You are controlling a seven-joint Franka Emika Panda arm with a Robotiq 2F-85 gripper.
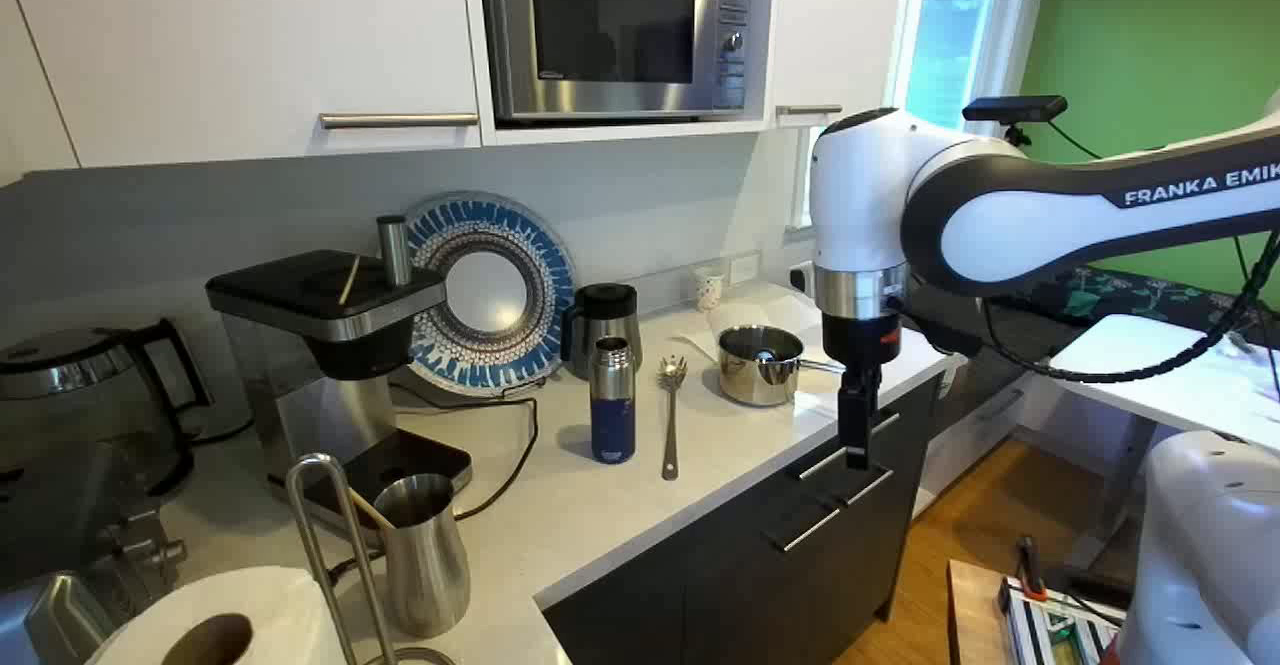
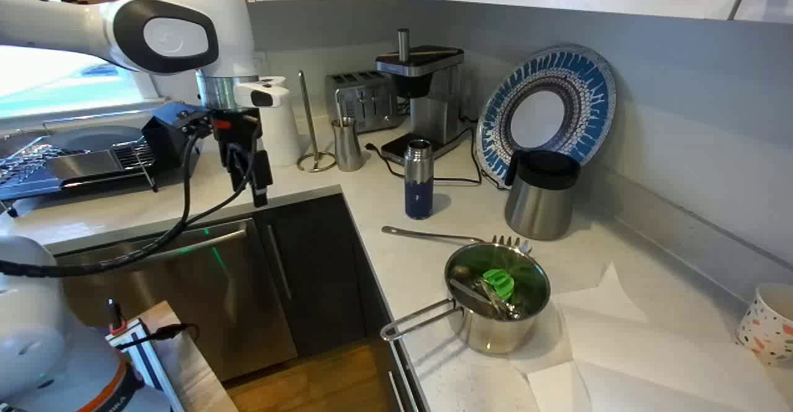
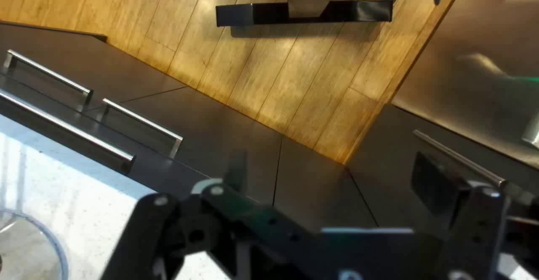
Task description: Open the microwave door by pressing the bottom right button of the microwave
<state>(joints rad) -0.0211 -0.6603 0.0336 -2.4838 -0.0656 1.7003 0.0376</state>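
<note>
Where the white wall cabinets (image 1: 240,35) part, in an exterior view, the microwave (image 1: 630,30) sits, door (image 1: 600,45) closed, control panel (image 1: 735,30) down its right side. Lower and well apart from it, gripper (image 1: 857,457) pointing down. On the counter (image 1: 575,520): blue-and-steel bottle (image 1: 613,420), upright; long steel utensil (image 1: 671,425) lying just beside it. In an exterior view, a lower strip of the microwave shows at the top; steel pot (image 2: 492,334) on the counter, bright green item (image 2: 499,282) inside. Wrist view: gripper released, fingers (image 3: 436,183) wide apart, dark cabinet fronts (image 3: 316,177) visible between them.
</note>
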